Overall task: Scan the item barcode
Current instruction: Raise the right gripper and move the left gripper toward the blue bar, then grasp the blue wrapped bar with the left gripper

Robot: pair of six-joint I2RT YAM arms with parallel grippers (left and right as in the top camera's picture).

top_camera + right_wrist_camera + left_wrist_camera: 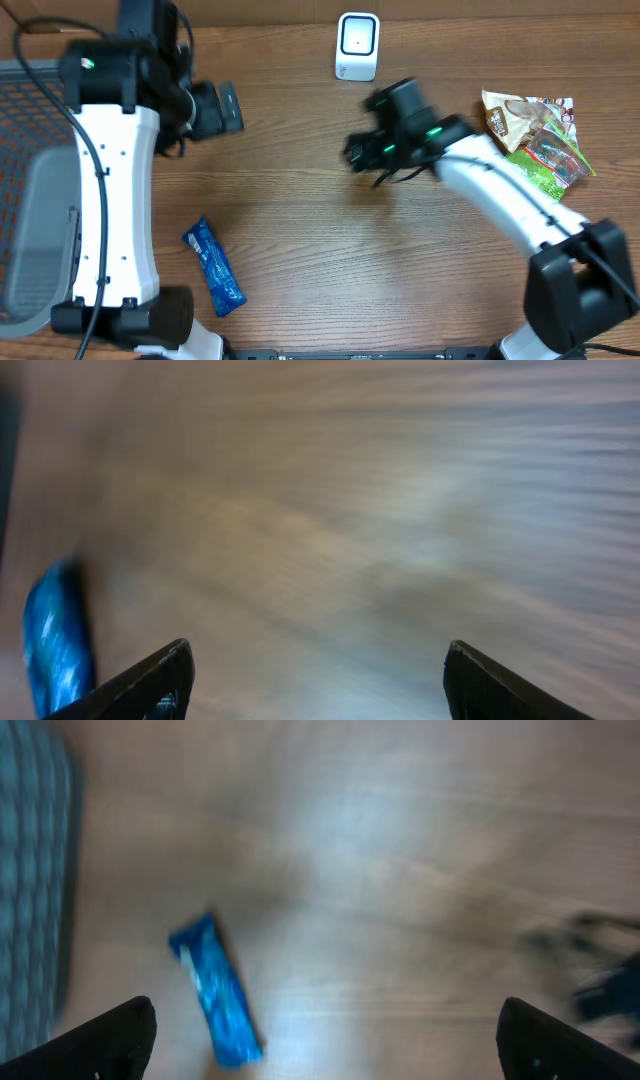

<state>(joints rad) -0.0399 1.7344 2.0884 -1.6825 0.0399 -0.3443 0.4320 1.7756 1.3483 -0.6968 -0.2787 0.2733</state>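
What matters for us here is where the blue snack bar (213,267) lies from each gripper. It lies flat on the table (330,270), touching nothing, well apart from both grippers and on the side of them away from the scanner (357,46).

Our left gripper (228,110) hangs above the wood with its jaws spread wide and nothing between them. In its wrist camera the bar sits inside the span of the fingers (110,1040), toward the left-hand one rather than the middle. The bar's long axis runs roughly across the line joining the two fingers, tilted a little, so the jaws as they stand would close over its narrow width.

Our right gripper (356,152) is also spread and empty. Its wrist view is badly blurred, and there the bar shows only as a blue smear at the far left edge, outside the left-hand finger (150,680).

We judge the left gripper the better placed of the two. It is somewhat nearer, the bar is already within its view, and its jaws line up with the narrow side. The coming move, as we read it, calls for a drop toward the bar with a small shift to centre it. We cannot tell from here which face carries the barcode.
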